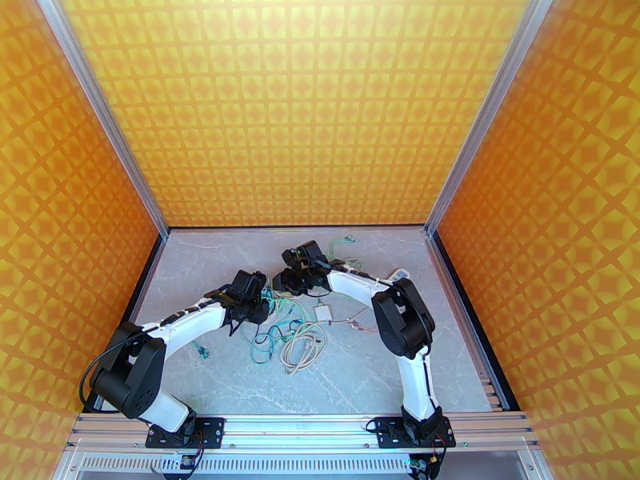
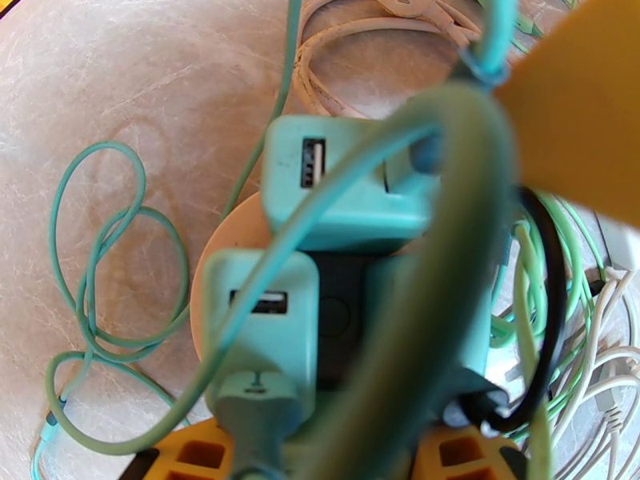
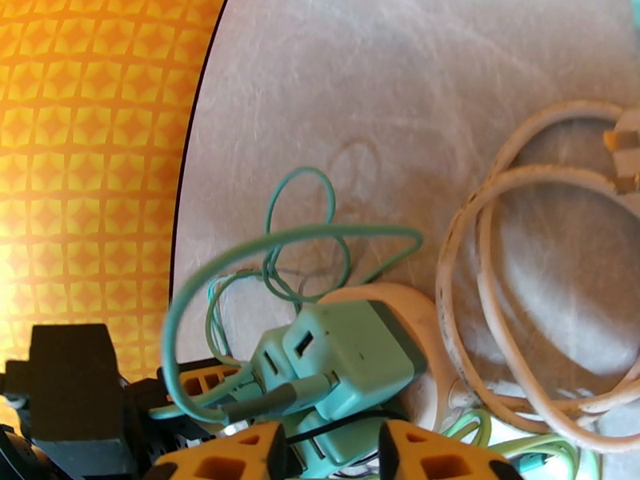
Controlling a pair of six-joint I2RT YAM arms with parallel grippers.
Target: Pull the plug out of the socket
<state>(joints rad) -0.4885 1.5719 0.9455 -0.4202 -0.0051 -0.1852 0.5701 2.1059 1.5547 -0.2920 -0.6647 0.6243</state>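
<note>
Top external showed both arms bent inward from their bases, elbows raised and wrists dipped toward a tangle of cables in the middle of the grey marbled table (image 1: 384,370). The left gripper (image 1: 250,306) and the right gripper (image 1: 290,280) hung just beside each other over that tangle.

Left wrist looked down on a round beige socket with a black centre (image 2: 202,254) that lay flat on the table. Chunky teal plastic plugs with USB slots (image 2: 344,194) sat in it side by side. A thick, blurred green cable (image 2: 448,258) crossed in front of them. The left gripper's orange fingertips (image 2: 196,456) stood either side of the nearest plugs, the jaws partly drawn in. Whether they pressed on anything could not be told.

Right wrist showed the right gripper's orange fingertips (image 3: 232,458) drawn close together, with the lowest teal plug (image 3: 340,442) beyond them and not pinched. A thin teal cable (image 3: 296,234) looped above the socket. A coil of cream cable (image 3: 480,258) lay just beside the socket on the bare table.
</note>
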